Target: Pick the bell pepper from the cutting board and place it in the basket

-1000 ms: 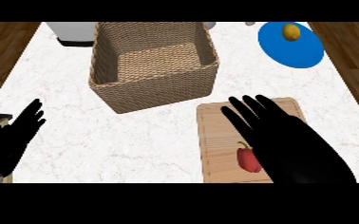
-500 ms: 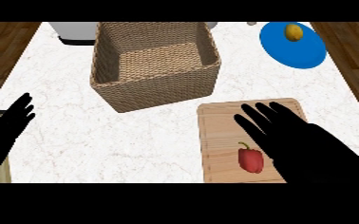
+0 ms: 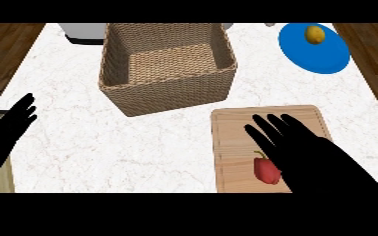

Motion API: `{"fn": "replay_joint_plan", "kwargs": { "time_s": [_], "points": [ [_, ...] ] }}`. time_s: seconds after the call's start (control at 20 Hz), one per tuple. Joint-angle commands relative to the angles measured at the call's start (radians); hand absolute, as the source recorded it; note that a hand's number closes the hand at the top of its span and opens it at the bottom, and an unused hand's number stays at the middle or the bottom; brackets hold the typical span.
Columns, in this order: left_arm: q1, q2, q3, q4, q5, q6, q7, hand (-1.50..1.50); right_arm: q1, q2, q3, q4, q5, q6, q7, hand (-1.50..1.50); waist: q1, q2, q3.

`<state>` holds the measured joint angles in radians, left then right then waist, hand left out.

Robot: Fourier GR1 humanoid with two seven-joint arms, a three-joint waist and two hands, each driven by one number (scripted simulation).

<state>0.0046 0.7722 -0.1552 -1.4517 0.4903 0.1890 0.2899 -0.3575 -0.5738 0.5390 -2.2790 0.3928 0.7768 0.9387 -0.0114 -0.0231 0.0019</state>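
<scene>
Right hand hovered over cutting board, fingers straight, holding nothing, beside bell pepper; left hand rested open at counter edge.

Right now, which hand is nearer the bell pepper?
Right. The right hand is open over the cutting board, just beside the bell pepper. The left hand rests open at the view's far left edge, across the counter.

Bright, even light; faint shadows, no glare or blur.
</scene>
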Motion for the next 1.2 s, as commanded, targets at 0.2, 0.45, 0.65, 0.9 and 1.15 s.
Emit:
{"fn": "replay_joint_plan", "kwargs": {
  "time_s": [0.2,0.45,0.65,0.9,1.15],
  "points": [
    [0.076,-0.227,-0.120,0.041,-0.019,0.048,-0.066,0.00,0.056,-0.001,0.072,0.042,0.112,0.003,0.053,-1.50,-0.003,0.023,-0.005],
    [0.066,-0.205,-0.111,0.032,-0.016,0.020,-0.040,0.00,0.103,-0.005,0.083,0.083,0.181,-0.040,-0.012,-1.50,0.002,0.024,-0.003],
    [0.080,-0.239,-0.134,0.029,-0.053,0.035,-0.077,0.00,0.106,0.038,0.121,0.148,0.244,-0.078,-0.033,-1.50,0.015,0.026,-0.003],
    [0.028,-0.238,-0.110,0.060,-0.049,0.039,-0.027,0.00,0.126,0.055,0.152,0.161,0.310,-0.115,-0.075,-1.50,0.004,0.026,-0.003],
    [0.045,-0.259,-0.119,0.034,-0.062,0.029,-0.020,0.00,0.164,0.036,0.166,0.191,0.370,-0.165,-0.121,-1.50,0.008,0.024,-0.002]
  ]
}}
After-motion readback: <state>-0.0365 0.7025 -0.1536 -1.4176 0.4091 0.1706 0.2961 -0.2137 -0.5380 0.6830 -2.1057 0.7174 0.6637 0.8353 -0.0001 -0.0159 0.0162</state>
